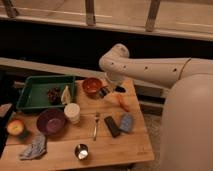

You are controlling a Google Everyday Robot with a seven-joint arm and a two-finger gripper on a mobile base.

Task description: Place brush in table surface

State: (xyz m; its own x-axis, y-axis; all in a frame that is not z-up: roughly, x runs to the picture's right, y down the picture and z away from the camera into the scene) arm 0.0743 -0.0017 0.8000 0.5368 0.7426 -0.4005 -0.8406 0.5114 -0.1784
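**End effector up at the far edge, brush in its grip**

End effector (111, 90) hangs at the far side of the tabletop (135, 142), just right of the orange bowl (92, 85), and we read its fingers as pressed together on the brush (104, 92). We see the brush as a small dark shape with a pale patch, poking out to the left below the white wrist and close to the bowl's rim; whether it touches the wood we cannot tell. The white arm (145, 67) reaches in from the right, its elbow bent high above the planks.

Across the tabletop we have plenty to call. A green tray (31, 89) sits at the far left with dark grapes (53, 93) and a pale wedge (66, 96) inside. In front of it stand a white cup (72, 112) and a purple bowl (50, 121), with an apple (15, 127) at the left edge and a crumpled grey cloth (34, 147) nearer us. A silver utensil (95, 126) lies mid-table beside a flat black bar (112, 126) and a blue-grey sponge (126, 122). An orange carrot (123, 102) lies just right of the end effector, and a small metal cup (81, 151) stands near the front edge.
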